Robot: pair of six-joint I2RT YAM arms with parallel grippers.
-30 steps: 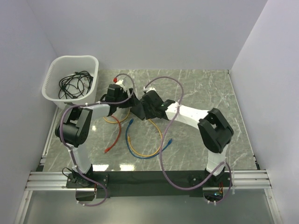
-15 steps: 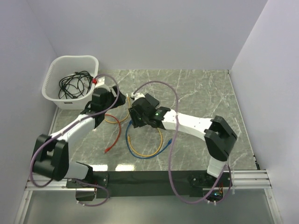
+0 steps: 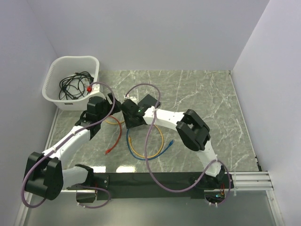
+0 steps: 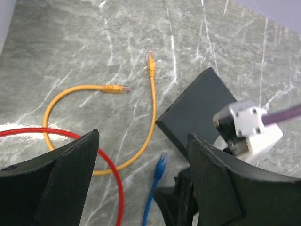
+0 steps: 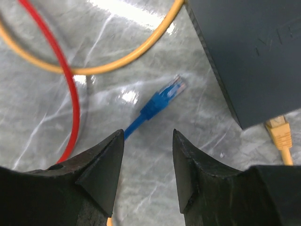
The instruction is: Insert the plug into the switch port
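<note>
Marble tabletop [image 3: 207, 103]: switch [image 5: 249, 52] flat, blue plug [image 5: 167, 96] just off its corner. R gripper [image 5: 146, 141] jaws half-open above plug, empty; L gripper [image 4: 142, 139] jaws wide.

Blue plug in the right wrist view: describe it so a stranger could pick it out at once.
On the grey marble table lies a flat black switch. Just off its edge, ahead of the open right gripper, lies the blue plug. Unlike the yellow plug by the switch's corner and the red cable, it is blue with a clear tip.
</note>
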